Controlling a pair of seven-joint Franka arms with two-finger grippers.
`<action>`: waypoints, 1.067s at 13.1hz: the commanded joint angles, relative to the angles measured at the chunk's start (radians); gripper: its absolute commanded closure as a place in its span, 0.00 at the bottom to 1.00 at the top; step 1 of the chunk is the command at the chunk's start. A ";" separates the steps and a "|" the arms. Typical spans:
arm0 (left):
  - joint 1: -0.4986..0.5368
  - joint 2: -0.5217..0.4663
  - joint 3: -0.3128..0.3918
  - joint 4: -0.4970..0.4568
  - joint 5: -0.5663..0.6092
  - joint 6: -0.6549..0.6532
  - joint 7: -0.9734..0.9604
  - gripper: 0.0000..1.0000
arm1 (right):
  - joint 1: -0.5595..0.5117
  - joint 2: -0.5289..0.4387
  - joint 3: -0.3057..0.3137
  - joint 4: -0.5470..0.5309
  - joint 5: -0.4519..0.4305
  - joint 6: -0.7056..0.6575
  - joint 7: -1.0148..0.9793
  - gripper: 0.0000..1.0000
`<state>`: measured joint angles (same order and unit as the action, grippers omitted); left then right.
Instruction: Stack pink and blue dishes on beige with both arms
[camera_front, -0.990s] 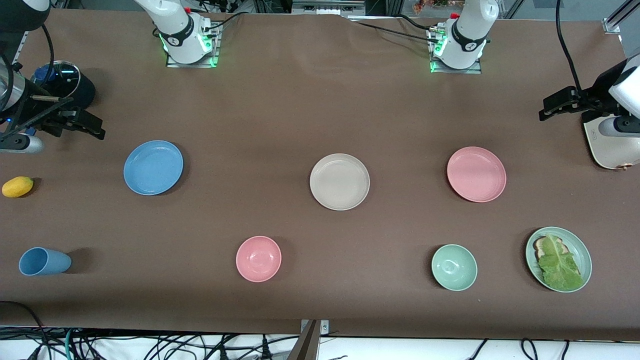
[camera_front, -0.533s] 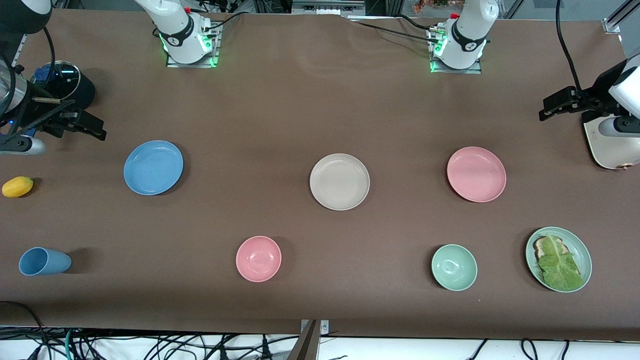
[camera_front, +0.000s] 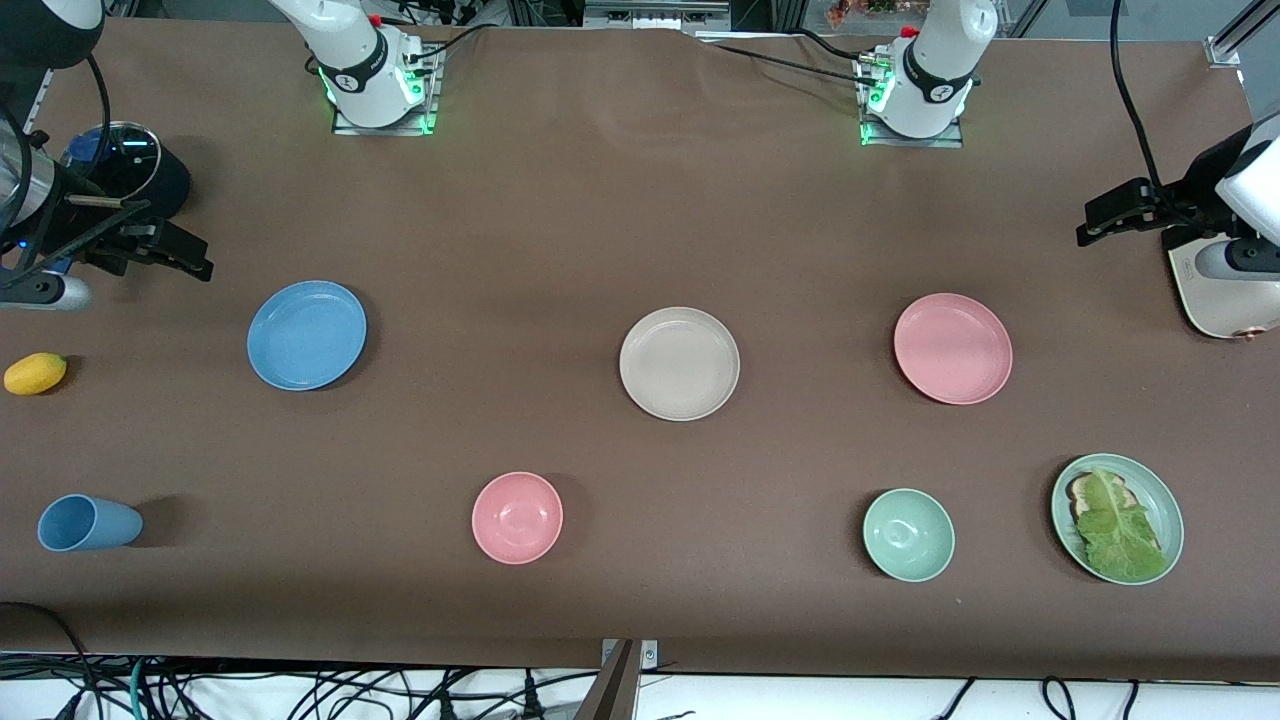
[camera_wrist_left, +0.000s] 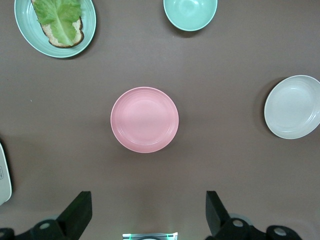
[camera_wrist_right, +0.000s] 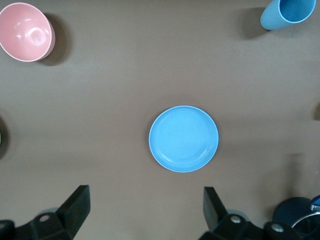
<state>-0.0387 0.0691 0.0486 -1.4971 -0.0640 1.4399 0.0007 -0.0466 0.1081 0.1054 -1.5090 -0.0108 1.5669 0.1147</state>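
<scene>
Three plates of equal size lie apart in a row across the table. The sky-blue plate (camera_front: 307, 334) is toward the right arm's end, the beige plate (camera_front: 679, 363) in the middle, and the pale pink plate (camera_front: 952, 348) toward the left arm's end. My right gripper (camera_front: 205, 258) hangs open and empty over the table's end, off to the side of the blue plate (camera_wrist_right: 183, 138). Its fingers (camera_wrist_right: 80, 200) are spread wide around bare table. My left gripper (camera_front: 1084, 225) also hangs open and empty, off to the side of the pink plate (camera_wrist_left: 144, 119). The beige plate (camera_wrist_left: 293, 106) shows at that view's edge.
A pink bowl (camera_front: 517, 517), a green bowl (camera_front: 908, 534) and a green plate with toast and lettuce (camera_front: 1160, 500) sit nearer the camera. A tipped blue cup (camera_front: 88, 523) and a yellow fruit (camera_front: 35, 373) lie at the right arm's end. A dark pot (camera_front: 130, 170) and a white appliance (camera_front: 1215, 300) stand at the table's ends.
Both arms have shifted only very slightly. All plates lie where they were.
</scene>
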 joint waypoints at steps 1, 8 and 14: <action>0.008 0.043 0.004 0.046 -0.033 0.033 -0.001 0.00 | -0.004 -0.010 0.005 -0.005 -0.001 -0.007 0.002 0.00; -0.003 0.204 -0.006 0.046 -0.023 0.045 0.005 0.00 | -0.004 -0.008 0.005 -0.014 -0.001 -0.001 0.000 0.00; 0.003 0.342 -0.006 0.044 -0.026 0.097 0.008 0.00 | -0.007 -0.007 0.004 -0.023 -0.001 0.002 -0.006 0.00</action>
<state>-0.0388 0.3848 0.0382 -1.4865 -0.0642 1.5448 0.0007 -0.0468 0.1115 0.1053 -1.5163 -0.0108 1.5669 0.1145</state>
